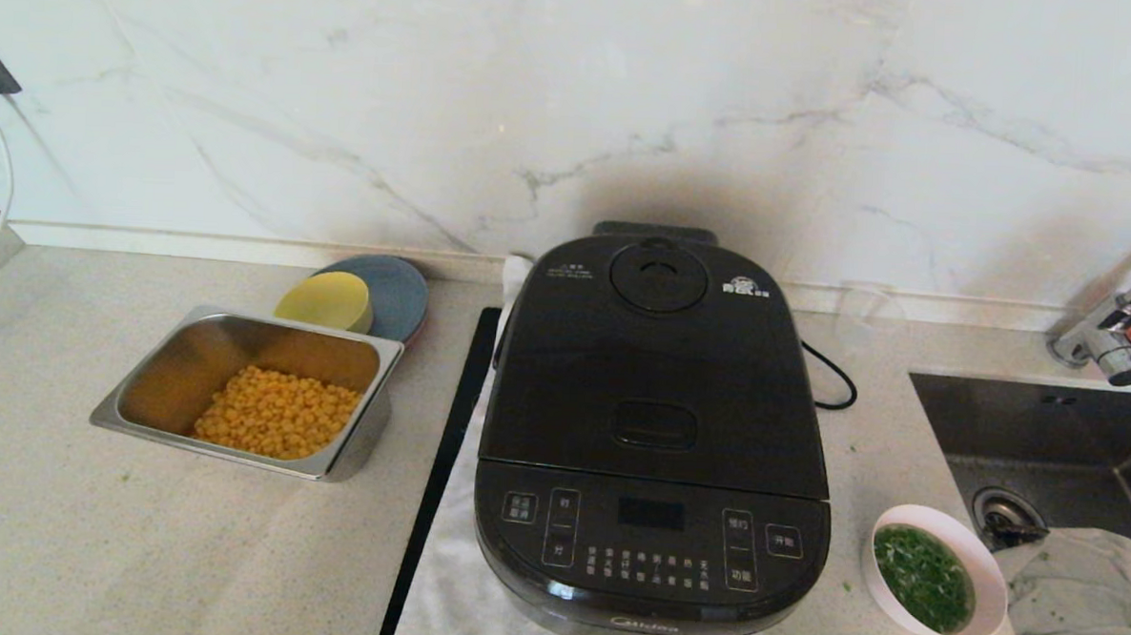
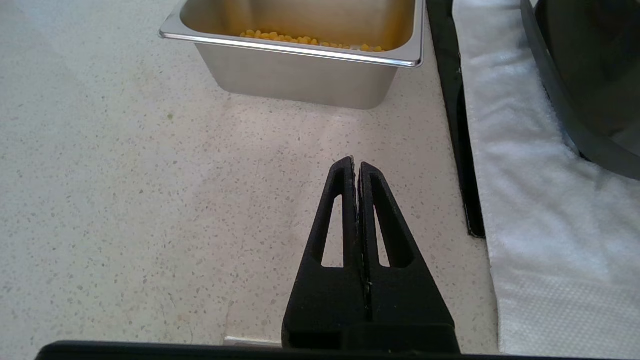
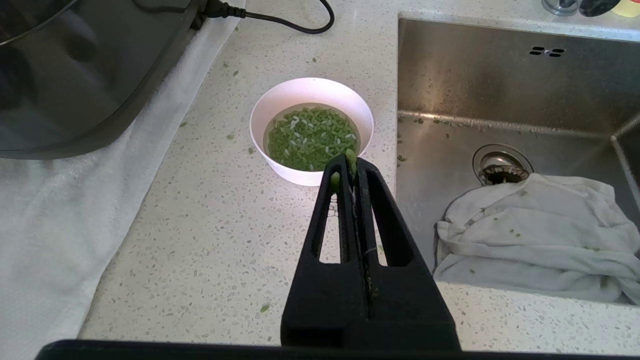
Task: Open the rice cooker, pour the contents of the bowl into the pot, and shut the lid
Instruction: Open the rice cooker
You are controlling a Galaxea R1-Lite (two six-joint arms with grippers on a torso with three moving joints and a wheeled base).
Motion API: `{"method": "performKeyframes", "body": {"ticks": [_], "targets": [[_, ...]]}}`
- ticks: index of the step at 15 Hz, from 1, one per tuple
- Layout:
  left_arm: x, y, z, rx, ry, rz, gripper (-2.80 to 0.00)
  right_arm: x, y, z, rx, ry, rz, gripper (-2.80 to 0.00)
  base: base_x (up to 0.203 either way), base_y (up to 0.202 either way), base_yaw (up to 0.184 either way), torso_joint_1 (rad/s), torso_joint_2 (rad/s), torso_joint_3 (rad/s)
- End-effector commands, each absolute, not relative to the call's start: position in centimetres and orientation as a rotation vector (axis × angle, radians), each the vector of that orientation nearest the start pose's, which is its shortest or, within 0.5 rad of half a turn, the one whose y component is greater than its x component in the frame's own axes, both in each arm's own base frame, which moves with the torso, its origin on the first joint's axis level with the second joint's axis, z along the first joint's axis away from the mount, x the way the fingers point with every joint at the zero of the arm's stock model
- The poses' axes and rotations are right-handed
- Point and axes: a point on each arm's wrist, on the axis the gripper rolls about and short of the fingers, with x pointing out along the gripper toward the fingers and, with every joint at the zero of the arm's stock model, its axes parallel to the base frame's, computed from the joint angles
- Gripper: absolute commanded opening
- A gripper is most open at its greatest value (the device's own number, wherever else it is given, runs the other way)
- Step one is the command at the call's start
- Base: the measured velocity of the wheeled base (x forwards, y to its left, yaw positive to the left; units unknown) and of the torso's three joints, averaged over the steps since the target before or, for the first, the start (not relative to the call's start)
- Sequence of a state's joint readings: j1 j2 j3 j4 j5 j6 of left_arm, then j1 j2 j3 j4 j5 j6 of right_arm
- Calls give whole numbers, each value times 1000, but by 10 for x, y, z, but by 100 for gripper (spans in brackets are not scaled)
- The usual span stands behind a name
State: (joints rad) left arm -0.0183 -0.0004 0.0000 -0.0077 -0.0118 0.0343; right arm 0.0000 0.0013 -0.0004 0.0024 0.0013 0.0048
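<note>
Head view: neither arm is showing here. The rice cooker (image 1: 654,436) is sitting mid-table on a white cloth (image 1: 439,579), the lid (image 1: 657,360) fully down, so the pot isn't visible. The bowl (image 1: 939,572) is standing on the table just to the robot's right of the cooker's front corner, w/ the contents of the bowl (image 1: 926,577) all inside, green bits in liquid. A steel tray (image 1: 247,394) of corn is lying well off to the left; the sink (image 1: 1046,453) is sitting just beyond the bowl on the right.

Left wrist view: the left gripper (image 2: 356,161) is hovering over bare table, fingers (image 2: 340,215) pressed together, grasping nothing. The tray is sitting ahead of the tips, well apart; the cloth and the cooker's black flank are lying off to one side of the fingers.

Right wrist view: the right gripper (image 3: 352,159) is hanging above the table, fingers (image 3: 385,215) clenched tip to tip, w/ a few green bits sticking near the tips. The bowl is sitting just ahead of the fingertips and lower, apparently not touching; the cooker is off to one side, the sink w/ a crumpled rag (image 3: 530,235) to the other.

Progress, judging from this: nothing is done yet. Lid closed, bowl full and unheld. Opening, pouring and closing are all still to come.
</note>
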Motion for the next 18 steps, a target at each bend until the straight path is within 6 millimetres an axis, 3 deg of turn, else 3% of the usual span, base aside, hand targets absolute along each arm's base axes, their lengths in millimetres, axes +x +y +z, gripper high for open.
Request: {"method": "performKeyframes", "body": {"ticks": [1, 5, 6, 9, 11, 14, 16, 18], "targets": [[-22, 0, 74, 43, -1, -32, -280, -23, 0, 75, 5, 4, 2, -280, 0, 0, 0, 0, 0, 0], [-23, 0, 75, 44, -3, -25, -280, -23, 0, 76, 5, 3, 2, -280, 0, 0, 0, 0, 0, 0], [-25, 0, 83, 44, -32, -23, -280, -23, 0, 75, 5, 5, 2, -280, 0, 0, 0, 0, 0, 0], [-41, 0, 133, 61, -136, -30, -280, -23, 0, 75, 5, 5, 2, -280, 0, 0, 0, 0, 0, 0], [-34, -1, 166, 74, -95, -66, -280, -23, 0, 75, 5, 5, 2, -280, 0, 0, 0, 0, 0, 0], [4, -3, 229, 2, -14, -130, -280, -23, 0, 75, 5, 5, 2, -280, 0, 0, 0, 0, 0, 0], [45, -5, 273, -90, 34, -186, -280, -23, 0, 75, 5, 5, 2, -280, 0, 0, 0, 0, 0, 0], [89, -9, 302, -158, 98, -263, -280, -23, 0, 75, 5, 4, 2, -280, 0, 0, 0, 0, 0, 0]]}}
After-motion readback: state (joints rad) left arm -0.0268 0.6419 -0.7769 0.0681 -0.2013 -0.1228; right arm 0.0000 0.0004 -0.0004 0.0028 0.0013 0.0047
